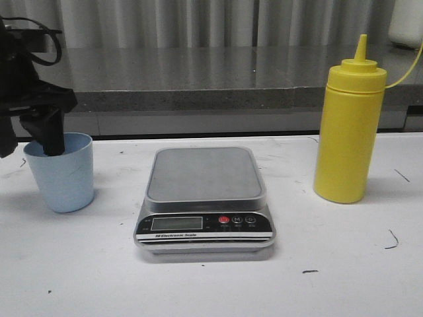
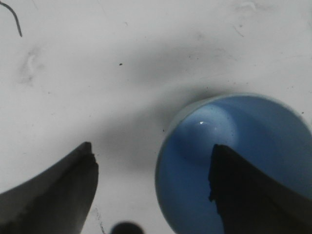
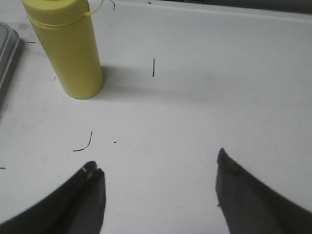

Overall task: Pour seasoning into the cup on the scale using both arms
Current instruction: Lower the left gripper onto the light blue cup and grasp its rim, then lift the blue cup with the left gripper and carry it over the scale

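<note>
Nearest, the scale (image 1: 204, 201) sits at the middle of the white table (image 1: 344, 264), its black panel facing forward and its grey platform bare; to its left stands the light-blue cup (image 1: 61, 173), upright on the table, not on the scale; the left gripper (image 1: 47, 135) hangs over it with jaws spread, one finger (image 2: 248, 195) dipped inside the cup and the other outside its rim, neither plainly pressing the wall; to the right, a little farther back, the yellow seasoning (image 1: 349, 125) stands upright and alone; the right gripper (image 3: 158, 190) hovers open above bare table, near the bottle yet apart from it.
</note>
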`<state>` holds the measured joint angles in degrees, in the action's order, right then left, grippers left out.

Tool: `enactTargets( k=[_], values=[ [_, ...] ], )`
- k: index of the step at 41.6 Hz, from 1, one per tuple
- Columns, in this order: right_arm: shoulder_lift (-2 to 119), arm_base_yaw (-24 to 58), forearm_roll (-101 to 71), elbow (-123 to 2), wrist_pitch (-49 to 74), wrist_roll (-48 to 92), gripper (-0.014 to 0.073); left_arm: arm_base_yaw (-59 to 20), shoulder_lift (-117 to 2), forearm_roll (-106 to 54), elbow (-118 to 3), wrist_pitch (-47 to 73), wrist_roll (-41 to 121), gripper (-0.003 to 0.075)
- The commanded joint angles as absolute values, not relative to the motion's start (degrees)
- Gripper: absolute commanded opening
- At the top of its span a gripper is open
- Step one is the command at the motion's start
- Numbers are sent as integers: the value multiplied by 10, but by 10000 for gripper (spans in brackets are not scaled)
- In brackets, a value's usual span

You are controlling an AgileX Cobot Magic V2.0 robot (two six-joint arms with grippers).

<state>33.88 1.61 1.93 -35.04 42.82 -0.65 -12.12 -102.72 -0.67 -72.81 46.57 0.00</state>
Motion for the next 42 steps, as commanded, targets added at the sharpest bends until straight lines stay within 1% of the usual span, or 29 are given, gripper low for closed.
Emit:
enactTargets(
  k=[1, 11, 22, 32, 42],
  values=[
    [343, 14, 29, -370, 393, 0, 507, -125, -1009, -6, -749, 448, -4, 384],
    [343, 14, 29, -370, 393, 0, 507, -125, -1010, -14, -749, 450, -4, 160],
    [343, 14, 29, -370, 393, 0, 507, -125, -1004, -14, -749, 455, -4, -17],
    [343, 14, 29, -370, 393, 0, 507, -133, -945, -14, -758, 460, -4, -20],
    [343, 14, 29, -370, 393, 0, 507, -182, -923, -14, -867, 530, -4, -20]
  ],
)
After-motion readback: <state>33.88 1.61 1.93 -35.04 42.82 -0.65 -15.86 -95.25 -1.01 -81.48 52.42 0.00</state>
